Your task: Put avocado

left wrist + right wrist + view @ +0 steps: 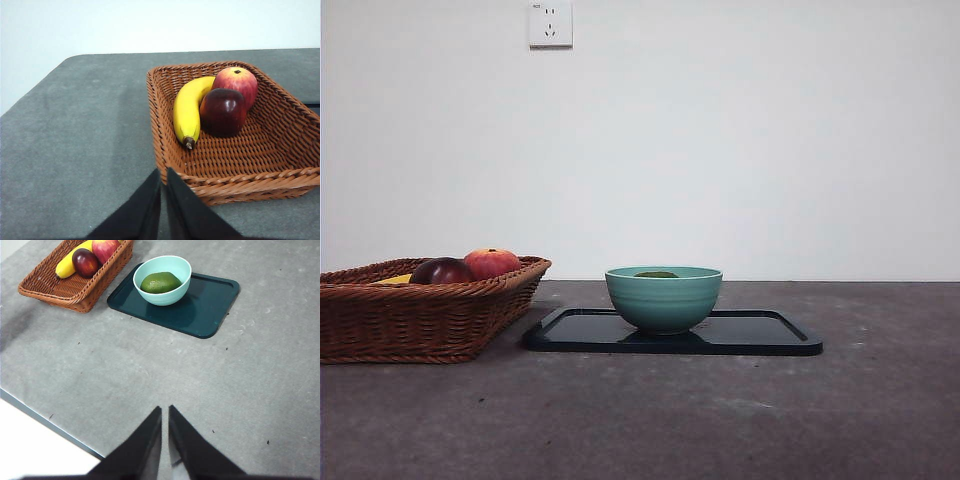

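Observation:
The dark green avocado [160, 282] lies inside a light teal bowl [172, 296]; in the front view only its top [656, 274] shows above the bowl's rim [663, 297]. The bowl stands on a dark tray [205, 310], also in the front view [770, 338]. My left gripper [163, 172] is shut and empty, held near the front corner of the wicker basket [225, 185]. My right gripper [165, 410] is shut and empty, above the bare table well away from the tray. Neither arm shows in the front view.
The wicker basket [420, 320] stands left of the tray and holds a banana [189, 107], a red-orange peach-like fruit [237, 82] and a dark maroon fruit [223, 111]. The table's edge [47, 422] runs close by my right gripper.

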Motion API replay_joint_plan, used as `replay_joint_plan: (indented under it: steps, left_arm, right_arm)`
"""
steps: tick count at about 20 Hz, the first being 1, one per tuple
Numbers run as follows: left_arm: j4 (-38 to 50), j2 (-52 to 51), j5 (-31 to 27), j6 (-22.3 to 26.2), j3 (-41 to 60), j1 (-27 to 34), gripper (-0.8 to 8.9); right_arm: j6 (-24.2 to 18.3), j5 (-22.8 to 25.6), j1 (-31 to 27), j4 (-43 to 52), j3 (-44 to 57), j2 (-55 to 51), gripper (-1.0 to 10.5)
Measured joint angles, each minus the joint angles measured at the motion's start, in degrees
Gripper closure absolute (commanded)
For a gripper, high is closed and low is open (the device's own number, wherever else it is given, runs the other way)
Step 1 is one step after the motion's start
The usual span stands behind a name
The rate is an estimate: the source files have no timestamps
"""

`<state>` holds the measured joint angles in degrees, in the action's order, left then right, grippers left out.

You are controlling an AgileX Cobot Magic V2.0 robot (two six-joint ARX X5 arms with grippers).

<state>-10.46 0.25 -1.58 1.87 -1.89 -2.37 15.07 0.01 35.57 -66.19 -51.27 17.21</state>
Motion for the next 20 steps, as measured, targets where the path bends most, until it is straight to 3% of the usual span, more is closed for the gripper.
replay_joint_plan:
  steps: [6, 9, 11, 15, 18, 20]
  left_arm:
    - [0.0, 0.0, 0.0, 0.0, 0.0, 0.0, 7.95]
    - [0.0, 0.0, 0.0, 0.0, 0.0, 0.0, 7.95]
    - [0.0, 0.0, 0.0, 0.0, 0.0, 0.0, 7.95]
    - [0.0, 0.0, 0.0, 0.0, 0.0, 0.0, 7.95]
    - [0.0, 0.0, 0.0, 0.0, 0.0, 0.0, 7.95]
    - [0.0, 0.0, 0.0, 0.0, 0.0, 0.0, 7.95]
  right_arm:
    - [0.0, 0.0, 0.0, 0.0, 0.0, 0.0, 9.3]
    - [-4.0, 2.3, -4.9, 1.6, 0.6, -2.8, 9.3]
    - [-7.8, 3.2, -9.2, 10.3, 3.8, -6.4, 9.3]
    - [-18.3, 1.3, -18.0, 39.6, 19.4, -13.3, 9.3]
    - [-20.6, 1.1, -24.9, 54.3, 33.6, -16.2, 9.3]
    - [-20.5, 1.1, -27.6, 58.5, 39.2, -16.9, 9.3]
